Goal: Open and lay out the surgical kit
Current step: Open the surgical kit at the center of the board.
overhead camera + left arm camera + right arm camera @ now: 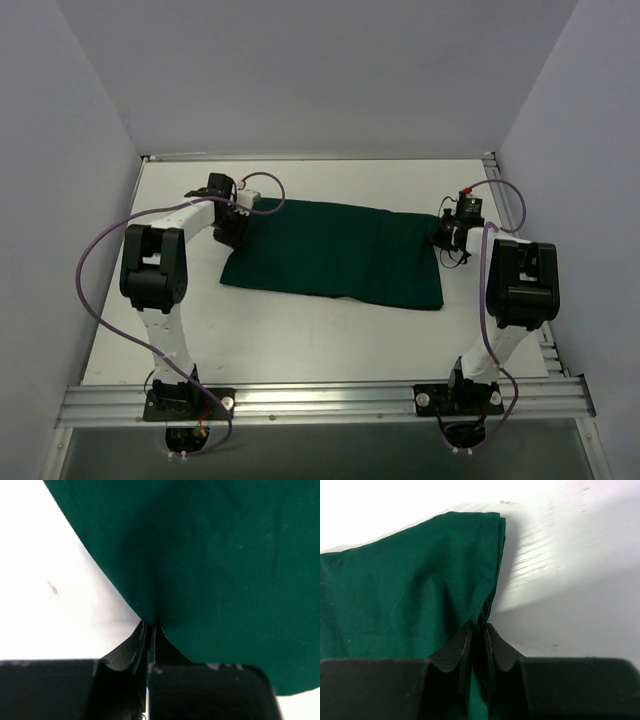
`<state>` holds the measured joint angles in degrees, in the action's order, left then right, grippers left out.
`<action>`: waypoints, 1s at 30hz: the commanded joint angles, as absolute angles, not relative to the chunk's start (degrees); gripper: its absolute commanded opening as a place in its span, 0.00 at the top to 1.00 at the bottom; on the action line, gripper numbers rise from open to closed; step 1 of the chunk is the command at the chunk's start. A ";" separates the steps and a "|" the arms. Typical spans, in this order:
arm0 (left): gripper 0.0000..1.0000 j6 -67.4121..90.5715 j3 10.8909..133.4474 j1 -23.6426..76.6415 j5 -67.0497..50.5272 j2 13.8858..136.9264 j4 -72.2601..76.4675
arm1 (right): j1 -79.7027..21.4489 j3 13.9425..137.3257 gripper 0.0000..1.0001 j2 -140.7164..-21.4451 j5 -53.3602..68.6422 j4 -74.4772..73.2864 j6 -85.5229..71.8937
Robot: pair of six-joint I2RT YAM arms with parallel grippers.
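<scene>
The dark green cloth (335, 255) lies folded flat across the middle of the white table (300, 340). The left gripper (150, 628) is pinched tight on the cloth's left edge and the right gripper (479, 630) on bunched layers at its right edge, apparently so both arms can pull it straight from opposite ends.

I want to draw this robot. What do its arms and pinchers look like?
The left arm and right arm are white tubes with chunky black joints. A purple cable loops along each. The left gripper and right gripper have black, wedge-shaped fingers. Small red and green bits sit on the right wrist.
</scene>
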<state>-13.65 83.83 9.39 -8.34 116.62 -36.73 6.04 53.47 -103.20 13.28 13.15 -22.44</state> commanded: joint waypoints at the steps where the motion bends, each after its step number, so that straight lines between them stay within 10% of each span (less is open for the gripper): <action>1: 0.98 -15.73 77.01 6.95 -8.44 112.25 -39.91 | 3.78 53.71 0.99 -102.66 13.01 8.00 -21.80; 27: 0.98 -22.41 61.61 2.02 -5.98 95.27 -42.98 | 2.81 51.94 1.00 -92.11 6.94 1.58 -19.78; 30: 0.98 -22.50 61.43 2.11 -5.71 95.36 -43.06 | 2.81 51.77 0.84 -91.67 6.42 0.97 -19.77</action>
<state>-20.62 61.84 3.36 -7.99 97.49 -40.05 1.83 50.17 -93.41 11.20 3.20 -20.95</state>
